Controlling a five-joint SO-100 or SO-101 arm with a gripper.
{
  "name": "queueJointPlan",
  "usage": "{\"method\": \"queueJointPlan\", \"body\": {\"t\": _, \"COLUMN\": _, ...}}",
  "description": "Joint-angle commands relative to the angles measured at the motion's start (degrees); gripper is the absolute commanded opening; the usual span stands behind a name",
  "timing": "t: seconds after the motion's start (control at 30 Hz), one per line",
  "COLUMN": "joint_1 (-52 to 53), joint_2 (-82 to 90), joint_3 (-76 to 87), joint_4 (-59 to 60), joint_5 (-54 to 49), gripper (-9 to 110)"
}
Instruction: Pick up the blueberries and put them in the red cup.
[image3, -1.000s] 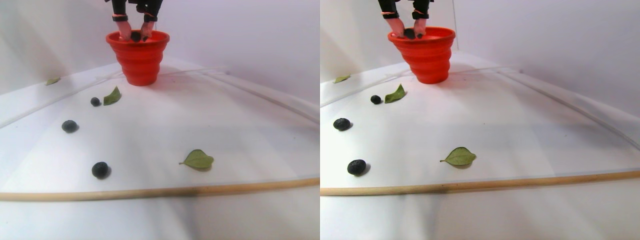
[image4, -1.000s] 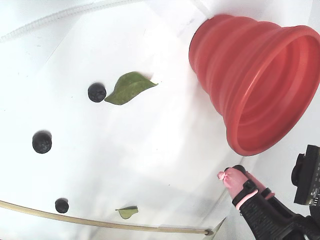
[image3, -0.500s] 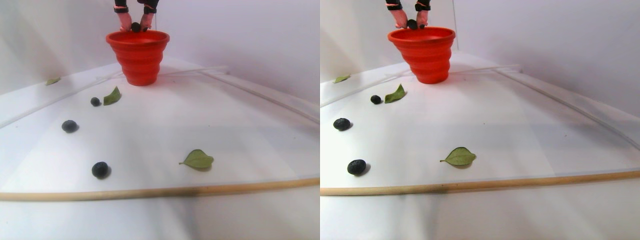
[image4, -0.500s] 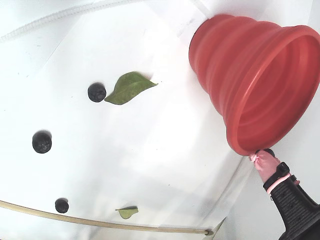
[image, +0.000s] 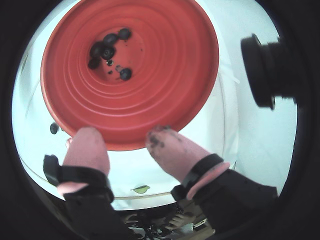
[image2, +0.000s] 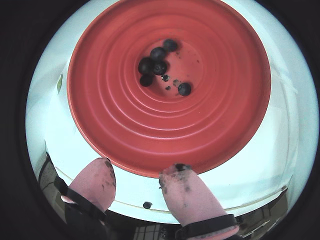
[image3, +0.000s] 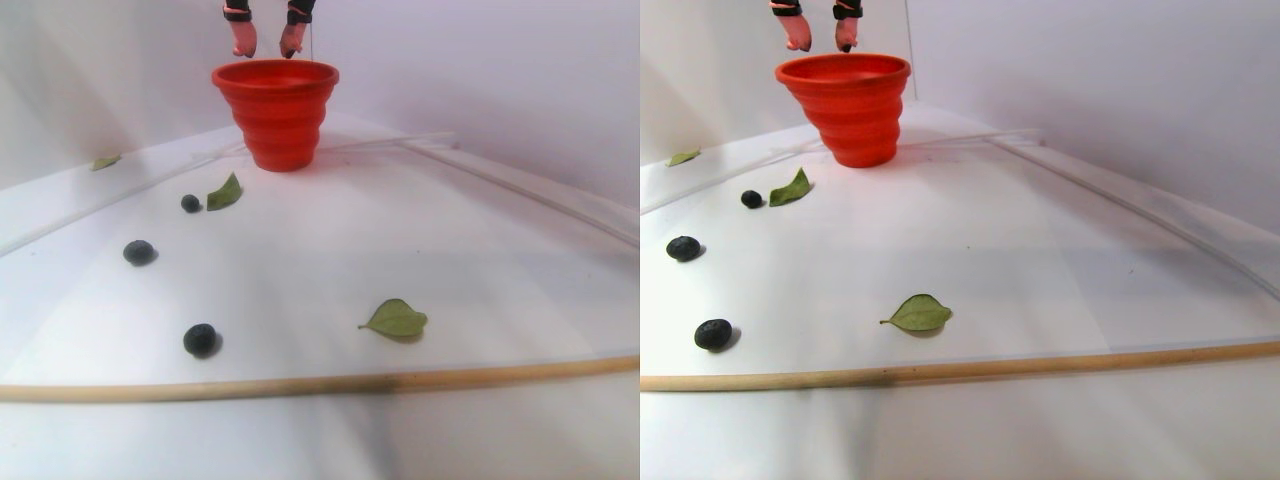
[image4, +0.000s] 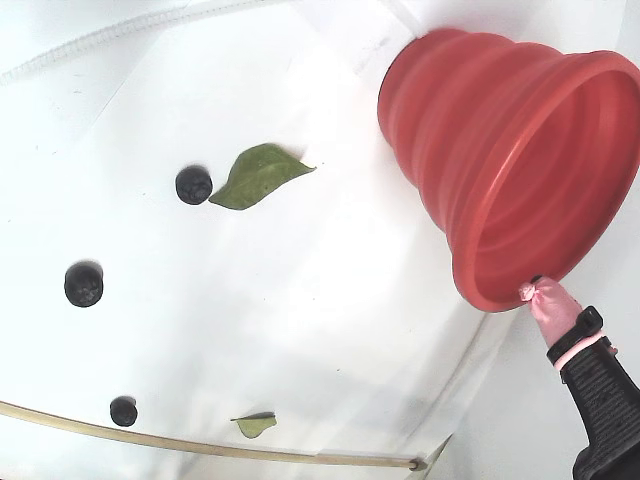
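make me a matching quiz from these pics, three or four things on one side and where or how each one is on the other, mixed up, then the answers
Things:
1. red cup
2. pincer
3. berries inside the cup
4. leaf nearest the wooden strip

Places or states:
A. lying flat on the white surface, right of the loose berries in the stereo pair view
B. open and empty, above the cup's rim
C. clustered on the red floor
D. upright at the far end of the white surface

Pairs: 1-D, 2-B, 3-C, 4-A
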Motion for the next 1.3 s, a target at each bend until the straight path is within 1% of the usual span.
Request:
{"method": "queueJointPlan", "body": {"t": 0.0, "joint_1": -1.6, "joint_2": 1.1, "joint_3": -1.9, "joint_4": 2.3, "joint_5": 1.2, "gripper": 17}}
{"method": "queueJointPlan", "body": {"t": 0.73, "joint_1": -9.1, "joint_2": 5.1, "joint_3": 3.2, "joint_4": 9.0, "joint_5": 3.3, "gripper": 16}}
{"method": "queueJointPlan", "body": {"t": 1.27, "joint_1": -11.2, "joint_2": 11.4, "joint_3": 7.3, "joint_4": 14.6, "joint_5": 2.8, "gripper": 16}}
